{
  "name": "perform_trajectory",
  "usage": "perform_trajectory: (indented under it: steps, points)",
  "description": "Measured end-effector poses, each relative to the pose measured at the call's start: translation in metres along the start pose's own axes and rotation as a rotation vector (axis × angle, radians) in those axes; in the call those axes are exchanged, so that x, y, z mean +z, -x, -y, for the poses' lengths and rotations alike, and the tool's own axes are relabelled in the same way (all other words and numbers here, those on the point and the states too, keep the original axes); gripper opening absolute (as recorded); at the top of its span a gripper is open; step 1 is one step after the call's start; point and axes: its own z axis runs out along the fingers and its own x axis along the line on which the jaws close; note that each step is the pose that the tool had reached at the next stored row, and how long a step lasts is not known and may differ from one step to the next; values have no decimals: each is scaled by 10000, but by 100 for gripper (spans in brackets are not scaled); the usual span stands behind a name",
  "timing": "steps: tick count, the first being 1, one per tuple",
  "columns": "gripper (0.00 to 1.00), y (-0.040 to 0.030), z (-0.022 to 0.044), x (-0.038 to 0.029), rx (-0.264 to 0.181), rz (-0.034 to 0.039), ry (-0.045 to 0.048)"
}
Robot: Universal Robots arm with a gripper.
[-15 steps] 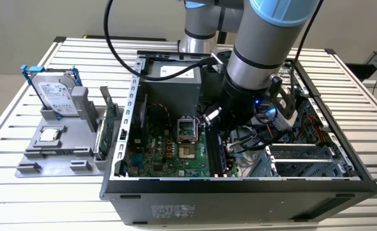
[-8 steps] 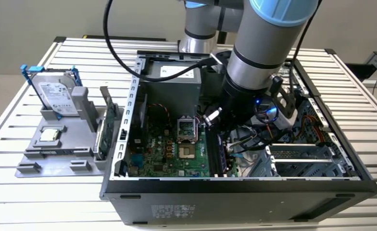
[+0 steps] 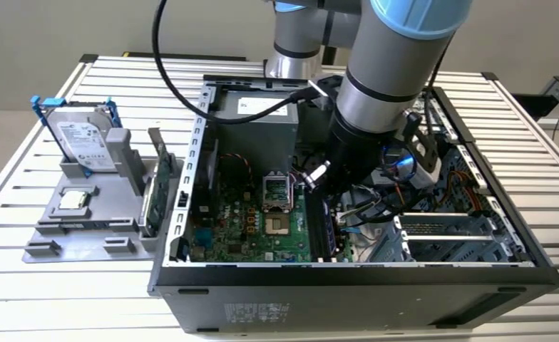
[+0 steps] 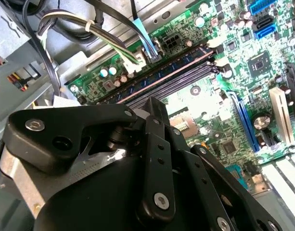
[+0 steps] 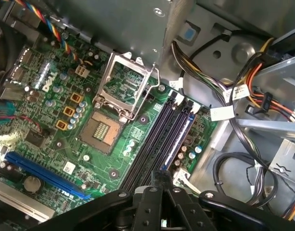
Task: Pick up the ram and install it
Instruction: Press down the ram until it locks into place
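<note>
Now the gripper (image 5: 162, 180) hovers just above the memory slots (image 5: 164, 130)

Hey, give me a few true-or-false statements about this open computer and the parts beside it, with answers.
1. The silver hard drive in a blue bracket lies inside the black computer case. False: it stands upright in the grey holder outside the case, on the exterior view's left.
2. The hinged metal frame over the square processor socket is flipped open. True.
3. The gripper hangs over the grey holder. False: it is inside the case, above the long memory slots.
4. The case is open, showing the green motherboard. True.
</note>
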Motion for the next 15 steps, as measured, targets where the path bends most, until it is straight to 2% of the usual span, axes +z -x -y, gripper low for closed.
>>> perform_trajectory:
  steps: [15]
  points:
    - [0,4,-5,23,-1843,-74,-4]
